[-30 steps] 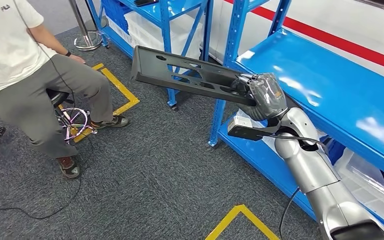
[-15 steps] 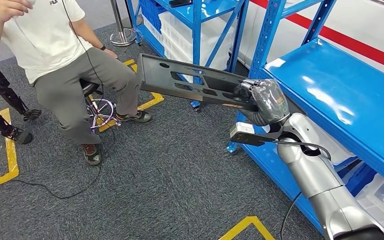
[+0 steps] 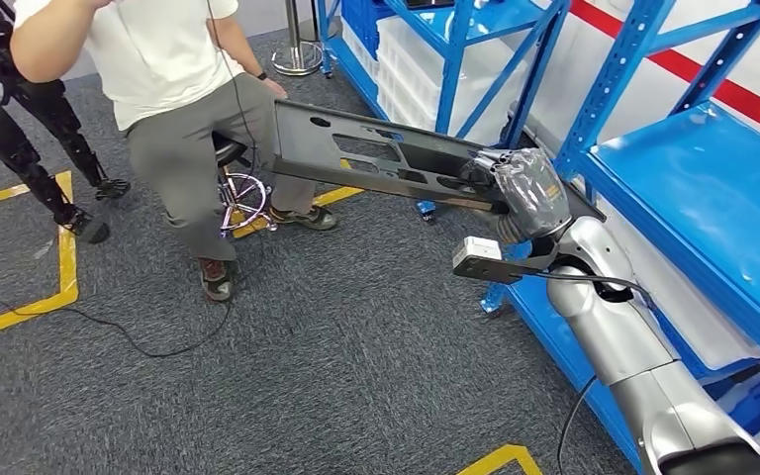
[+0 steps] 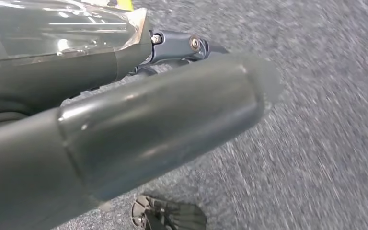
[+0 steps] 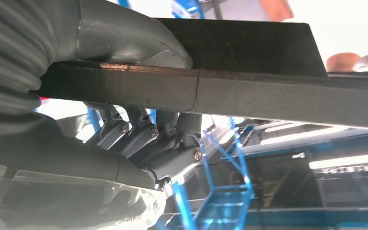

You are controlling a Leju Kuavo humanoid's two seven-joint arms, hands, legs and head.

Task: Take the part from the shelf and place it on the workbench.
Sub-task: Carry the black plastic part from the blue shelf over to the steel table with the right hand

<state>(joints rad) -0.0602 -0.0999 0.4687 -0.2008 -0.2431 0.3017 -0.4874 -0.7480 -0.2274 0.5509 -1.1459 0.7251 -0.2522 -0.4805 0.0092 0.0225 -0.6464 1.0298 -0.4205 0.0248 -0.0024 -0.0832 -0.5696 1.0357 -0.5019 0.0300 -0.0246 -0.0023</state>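
The part (image 3: pixel 376 158) is a long flat black panel with several cut-outs. My right hand (image 3: pixel 520 193), under a clear cover, grips one end and holds it level in the air, its far end reaching toward a seated person's knees. In the right wrist view the thumb (image 5: pixel 124 33) lies on top of the part (image 5: pixel 268 96) and the dark fingers (image 5: pixel 172 139) curl under it. My left hand (image 4: pixel 124 134) hangs over grey carpet with its thick thumb in front; nothing shows in it.
A person (image 3: pixel 188 89) sits on a stool just beyond the part's far end. Blue shelving (image 3: pixel 693 188) with white bins (image 3: pixel 426 69) stands to my right. Yellow floor tape (image 3: pixel 64 257) and a black cable (image 3: pixel 139 341) lie on the carpet; a robot's black legs (image 3: pixel 20 139) stand far left.
The whole picture has shifted: my view has turned left, away from the shelf, bringing the person nearer the middle. My right hand still holds the part the same way.
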